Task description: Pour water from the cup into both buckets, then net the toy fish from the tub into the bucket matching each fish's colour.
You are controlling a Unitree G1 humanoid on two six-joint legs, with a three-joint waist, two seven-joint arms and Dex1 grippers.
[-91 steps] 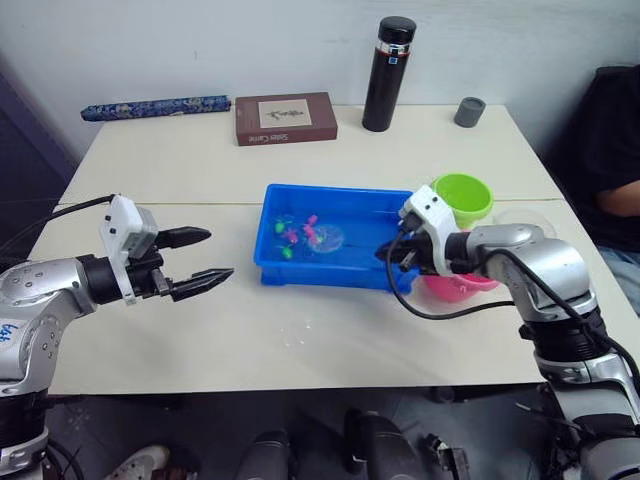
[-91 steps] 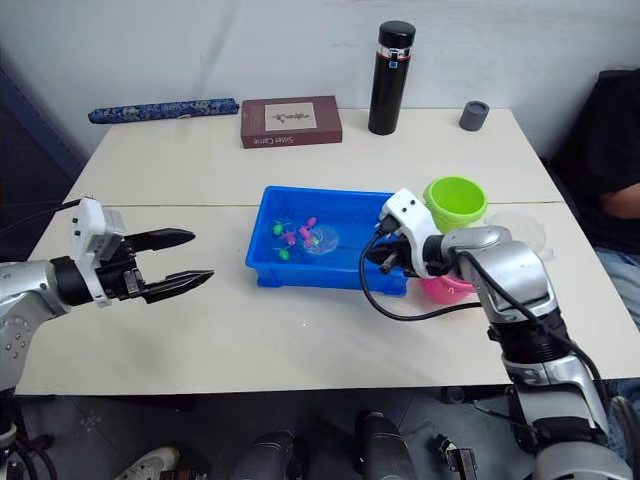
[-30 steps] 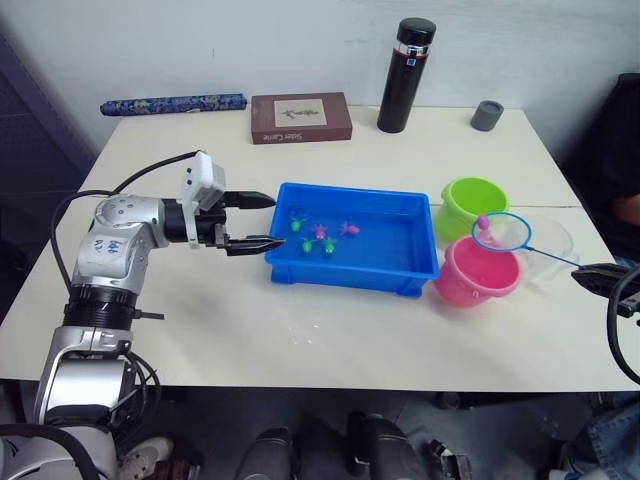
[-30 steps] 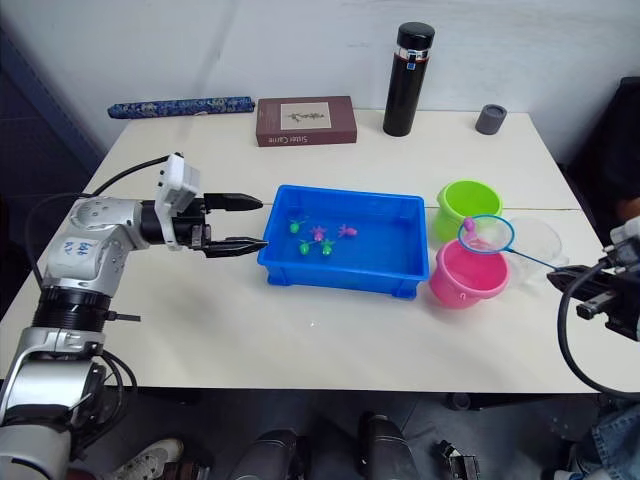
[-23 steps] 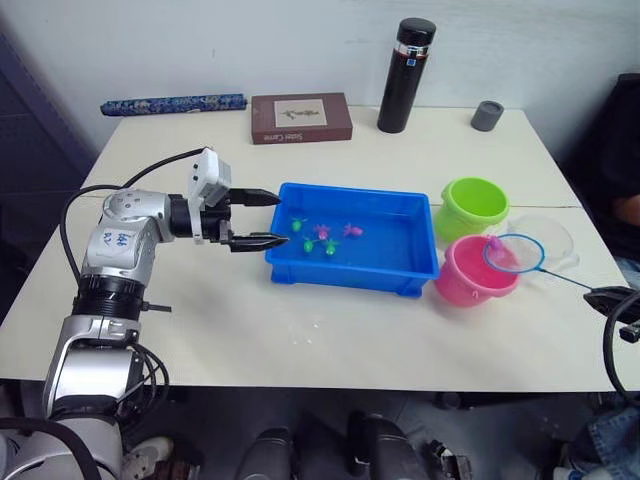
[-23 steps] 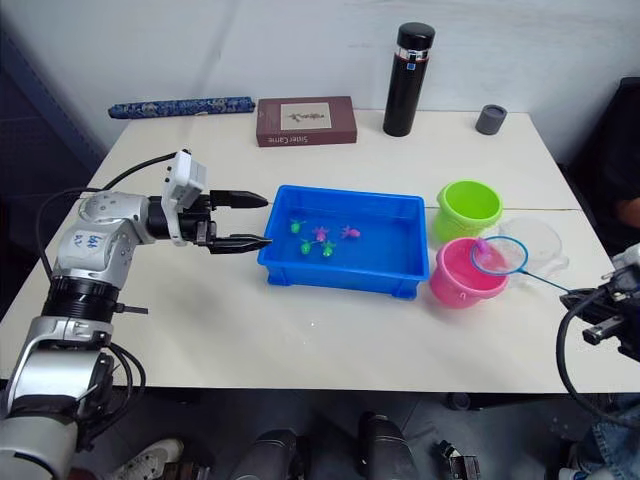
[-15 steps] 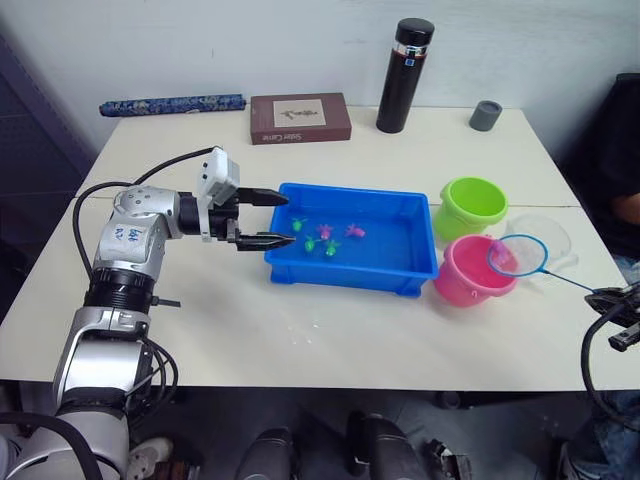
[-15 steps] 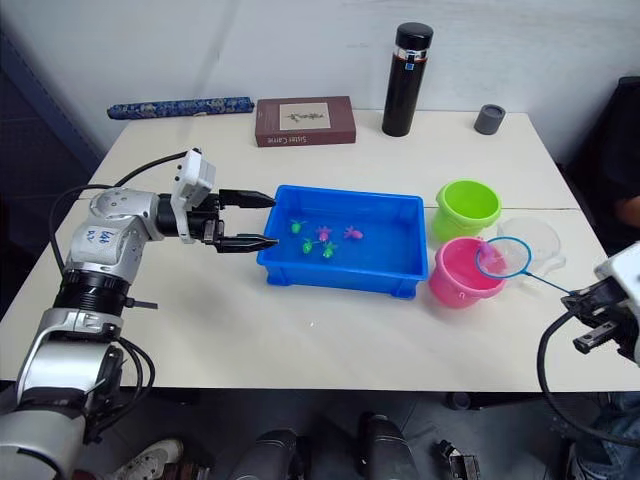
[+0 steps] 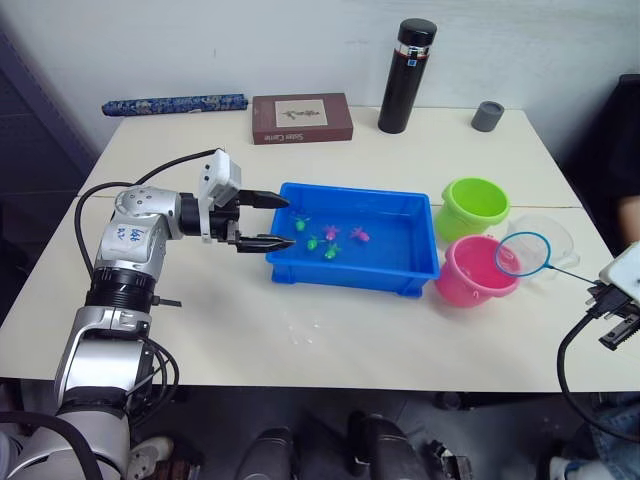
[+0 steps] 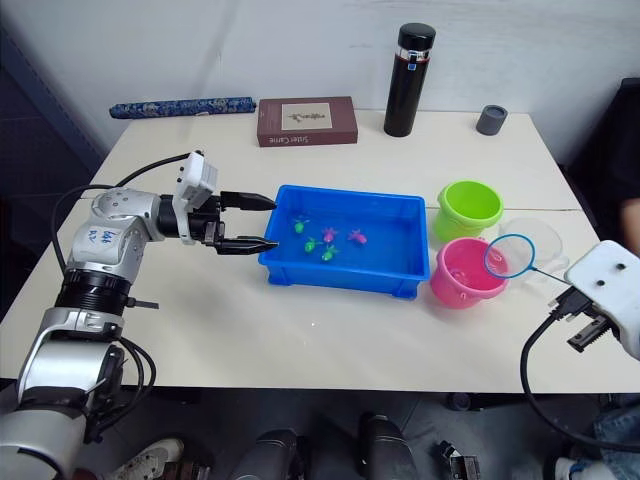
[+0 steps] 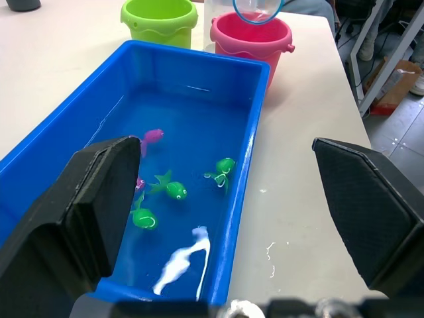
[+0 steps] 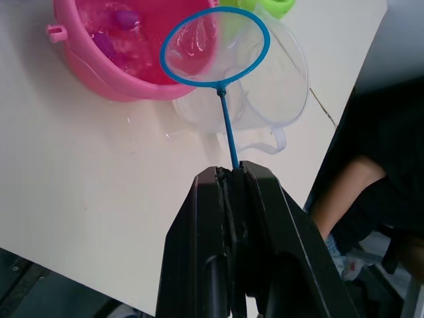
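Observation:
The blue tub holds water with pink fish and green fish. At its left end my left gripper is open, its fingertips well above the rim. To the tub's right are the lime green bucket and the pink bucket, which has pink fish lying in its water. The clear cup stands just beside them on the right. My right gripper is shut on the net's thin handle. The net's blue hoop hangs empty over the pink bucket's right rim and the cup.
At the table's back stand a black flask, a small grey cup, a brown book and a blue patterned roll. A person sits past the right edge. Drops of water lie on the table in front of the tub.
The net came out of the tub, carried a pink fish over the pink bucket and now hangs empty. My left gripper moved up to the tub's left end. The camera shifted.

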